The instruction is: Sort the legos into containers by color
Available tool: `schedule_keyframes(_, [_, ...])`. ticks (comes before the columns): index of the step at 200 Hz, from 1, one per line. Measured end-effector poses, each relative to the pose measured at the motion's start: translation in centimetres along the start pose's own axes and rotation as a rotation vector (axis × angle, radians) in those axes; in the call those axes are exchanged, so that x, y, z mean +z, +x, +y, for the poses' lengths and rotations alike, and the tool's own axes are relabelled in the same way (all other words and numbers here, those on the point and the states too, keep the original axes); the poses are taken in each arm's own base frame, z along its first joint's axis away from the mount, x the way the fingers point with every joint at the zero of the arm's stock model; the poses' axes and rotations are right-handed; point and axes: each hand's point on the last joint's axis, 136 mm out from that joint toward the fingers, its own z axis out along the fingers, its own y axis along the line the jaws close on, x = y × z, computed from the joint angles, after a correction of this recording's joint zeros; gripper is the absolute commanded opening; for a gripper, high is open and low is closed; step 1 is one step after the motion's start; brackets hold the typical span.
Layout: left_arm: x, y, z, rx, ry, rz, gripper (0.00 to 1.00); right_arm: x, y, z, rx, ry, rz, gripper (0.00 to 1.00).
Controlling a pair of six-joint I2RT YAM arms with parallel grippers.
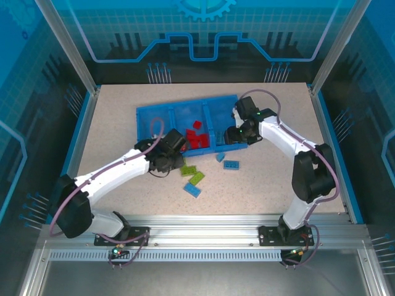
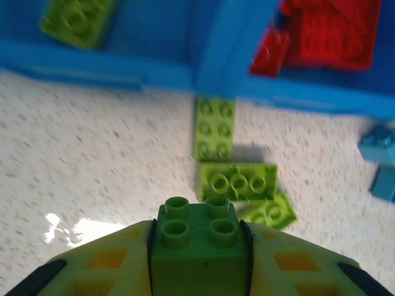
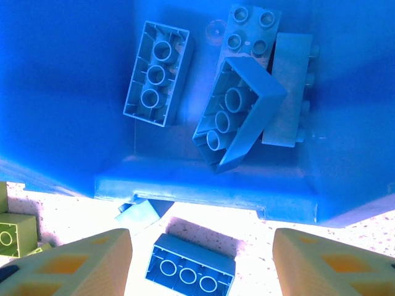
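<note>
Speckled worktop (image 1: pixel 265 179) inside a blue-panelled enclosure, with the blue tray (image 1: pixel 185 106) lying ahead of both arms. The left tool (image 2: pixel 199 259) was clamped on a green brick (image 2: pixel 197 231), studs up, square between the fingers; the brick had left the worktop. Just ahead of this tool lay loose green bricks (image 2: pixel 237 182). Beyond them stood the tray's near wall, with a green brick in the compartment (image 2: pixel 77 18) ahead and to the left, and red bricks (image 2: pixel 327 28) ahead and to the right.

The step in hand appeared to be carrying the held brick to the green compartment. Done well, it would rise first to clear the loose bricks and the wall, then steer left, away from the red, and let go low so the brick did not bounce out.

The left arm reached diagonally from its base, wrist bent down near the tray's near edge. The right arm stood with elbow folded, forearm turned inward. The right tool (image 3: pixel 203 259) had its fingers apart and nothing between them; it hung above a blue brick (image 3: pixel 190 271) on the worktop, with the blue-filled compartment just ahead.
</note>
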Motion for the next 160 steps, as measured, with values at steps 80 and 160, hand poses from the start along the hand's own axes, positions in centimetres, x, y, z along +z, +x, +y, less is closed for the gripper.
schedule_keyframes(80, [1.2,-9.2,3.0,-0.049,-0.063,-0.094,0.37,-1.0,1.1,1.6,-0.044,-0.022,-0.022,0.63])
schedule_keyframes(160, [5.9,-10.3,4.8,-0.052,-0.126,-0.025,0.54,-0.8,5.7,2.0,-0.059,-0.01,0.034,0.74])
